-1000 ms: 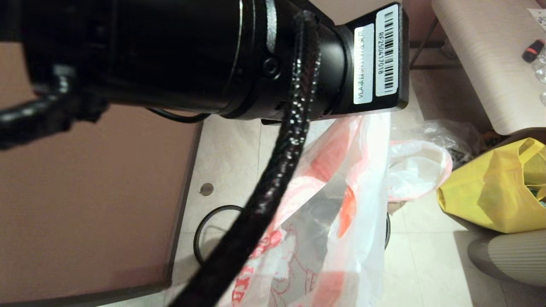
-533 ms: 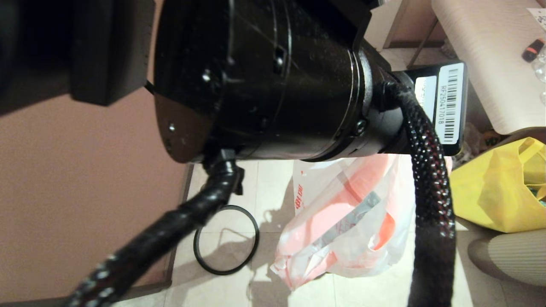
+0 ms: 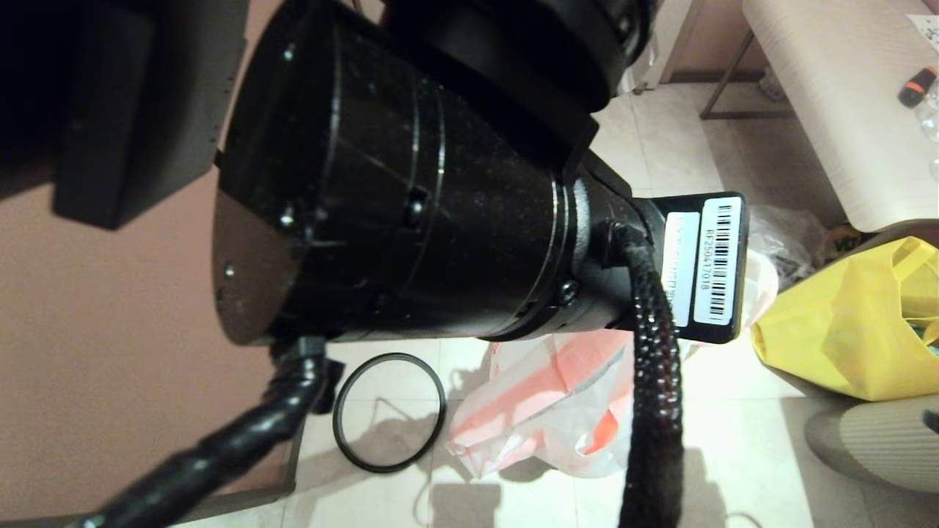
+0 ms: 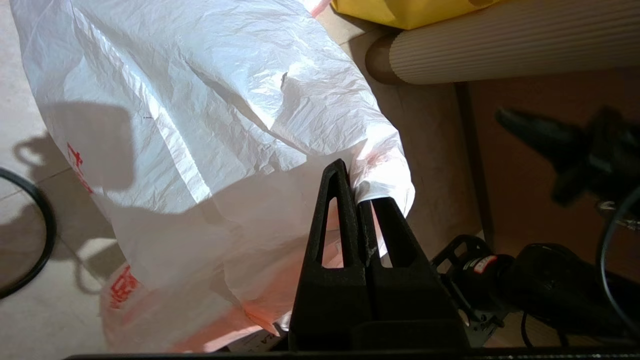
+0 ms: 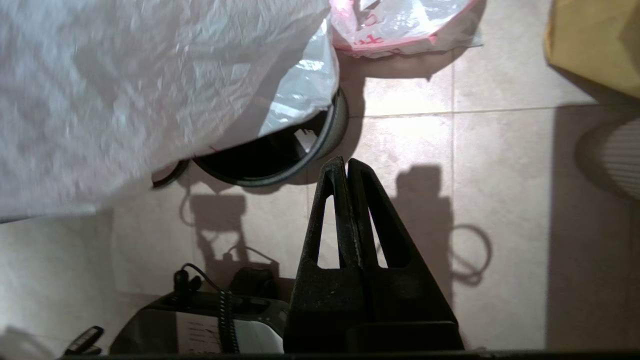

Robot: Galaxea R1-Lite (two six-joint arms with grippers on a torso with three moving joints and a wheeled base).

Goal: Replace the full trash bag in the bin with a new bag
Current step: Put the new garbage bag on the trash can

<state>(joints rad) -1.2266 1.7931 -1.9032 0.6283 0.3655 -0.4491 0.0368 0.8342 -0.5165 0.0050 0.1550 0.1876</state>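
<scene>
Pink-rimmed new bag (image 4: 210, 130) hangs pinched in my left gripper (image 4: 361, 200) above the bin (image 5: 280, 155); my right gripper (image 5: 346, 167) hovers clenched, grasping nothing, over floor tiles.

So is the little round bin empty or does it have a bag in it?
Empty as far as it shows: the bin looks dark and bare inside. The new bag hangs from the left hand, over its edge.

Pale tiled floor (image 3: 733, 455) lying lower frame; brown wall panel (image 3: 110, 367) standing left; light wood-grain table (image 3: 829, 110) occupying upper right.
</scene>
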